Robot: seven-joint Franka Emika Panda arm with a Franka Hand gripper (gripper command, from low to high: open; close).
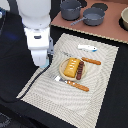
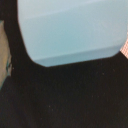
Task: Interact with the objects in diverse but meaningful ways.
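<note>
Striped placemat (image 1: pixel 100 75) on black table (image 1: pixel 10 55), brown board (image 1: pixel 107 30) behind

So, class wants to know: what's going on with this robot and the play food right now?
A white robot arm hangs over the striped placemat, at the exterior view's left. Its wrist view is filled at the top by a light blue part of the claw itself, which is open and empty. On the round plate lie a ridged orange-yellow block and a thin dark-brown stick. Orange-handled cutlery lies beside the plate.
</note>
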